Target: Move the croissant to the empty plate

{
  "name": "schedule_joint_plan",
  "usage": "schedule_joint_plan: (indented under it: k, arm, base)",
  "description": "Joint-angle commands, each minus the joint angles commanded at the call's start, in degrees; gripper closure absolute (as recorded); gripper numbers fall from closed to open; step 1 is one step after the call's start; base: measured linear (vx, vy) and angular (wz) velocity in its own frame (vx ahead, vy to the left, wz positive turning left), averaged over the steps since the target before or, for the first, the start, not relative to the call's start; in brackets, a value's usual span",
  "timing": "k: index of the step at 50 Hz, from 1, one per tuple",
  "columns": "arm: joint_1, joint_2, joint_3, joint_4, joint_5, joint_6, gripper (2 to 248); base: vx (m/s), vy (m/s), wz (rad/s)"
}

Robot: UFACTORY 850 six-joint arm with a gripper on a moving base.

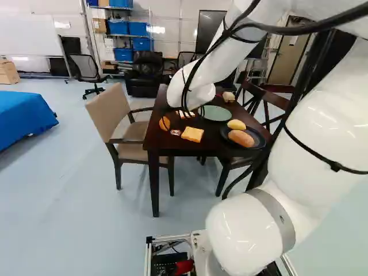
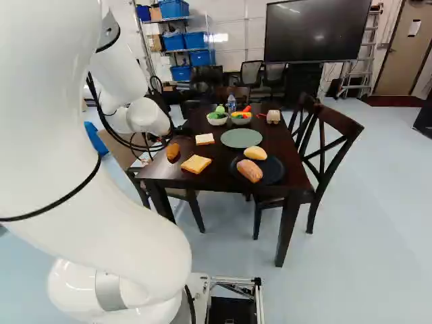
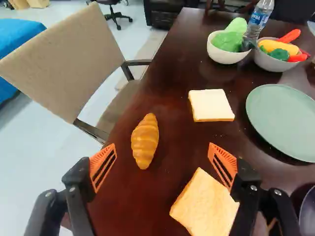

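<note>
In the left base view the croissant [image 1: 164, 123] lies on the dark table [image 1: 150, 138], near the chair [image 1: 108, 109]. The arm [image 1: 233, 54] covers part of the table's far side, hiding both bowls. The green plate [image 1: 215, 112] shows empty, close beside the wrist joint's outline.

In the right base view the gripper [image 2: 162, 104] is hard to make out — dark shapes behind the white joint and cables. The black plate [image 2: 275, 169] holds two loaves [image 2: 250, 171].

In the wrist view the gripper's fingers stand wide apart, holding nothing. The croissant shows between them, touching neither — its whole length visible. The green plate is cut off at one side, the black plate almost entirely.
</note>
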Motion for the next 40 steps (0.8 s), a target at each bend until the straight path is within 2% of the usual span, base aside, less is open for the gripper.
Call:
schedule_joint_plan:
  k: [40]
  arm:
    - [1.63,-6.26,-12.35,0.00,-17.93,0.00,3]
  base:
    - [0.000,0.000,0.000]
